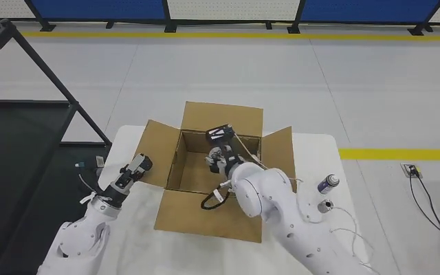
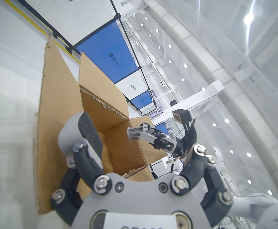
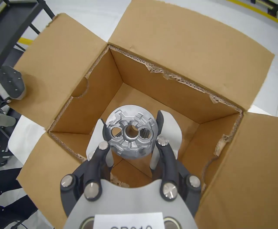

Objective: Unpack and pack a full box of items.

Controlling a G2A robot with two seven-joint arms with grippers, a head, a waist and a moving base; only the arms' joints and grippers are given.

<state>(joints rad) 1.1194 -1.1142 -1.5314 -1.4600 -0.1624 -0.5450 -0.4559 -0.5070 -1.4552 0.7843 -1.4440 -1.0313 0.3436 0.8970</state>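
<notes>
Metal disc (image 3: 131, 135) is gripped between the right fingers (image 3: 161, 123), the open box (image 3: 173, 97) centred below for clearance, its flap (image 3: 58, 54) seemingly steadied by wide-open left fingers (image 2: 86, 134).

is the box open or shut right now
Open: all four flaps of the cardboard box are spread outward, and its floor shows past the metal disc in the right gripper.

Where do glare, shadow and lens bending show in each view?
Left wrist view: a ceiling lamp flares white and the roof beams bow with the lens. Right wrist view: the part in the right gripper gleams; the box is shaded inside. Top view: even light, box interior darker than its flaps.
</notes>
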